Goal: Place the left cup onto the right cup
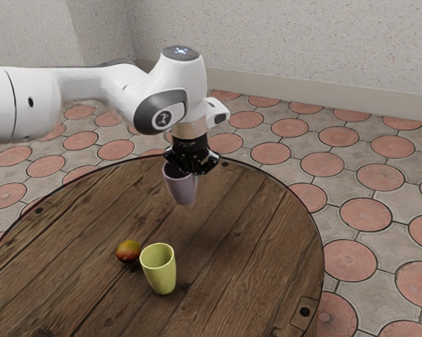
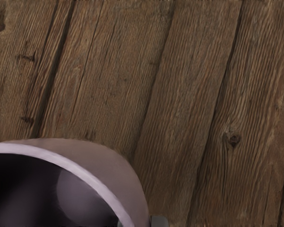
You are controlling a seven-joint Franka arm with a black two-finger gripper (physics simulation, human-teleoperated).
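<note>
1. Our arm (image 1: pixel 91 88) comes in from the exterior view's left, level over the tiled floor (image 1: pixel 365 175). It bends at the wrist so that the hand points straight down over the far part of the round wooden table (image 1: pixel 253 239).
2. The gripper (image 1: pixel 189 170) hangs below that wrist. Its black fingers pinch the rim of the purple cup (image 1: pixel 182 189) from two sides.
3. We hold the purple cup in the air, clear of the tabletop. It sits upright with its mouth up toward the hand, its narrower base down and its long axis close to vertical.
4. In the wrist view the cup's rim and dark inside (image 2: pixel 85 161) sit just under the hand, with bare planks beyond.
5. The green cup (image 1: pixel 159 268) stands upright on the table nearer the camera, mouth up (it is well apart from the held one, lower in the exterior view and slightly to its left).
6. A small reddish fruit (image 1: pixel 128 250) lies just beside the green cup, on the exterior view's left of it.
</note>
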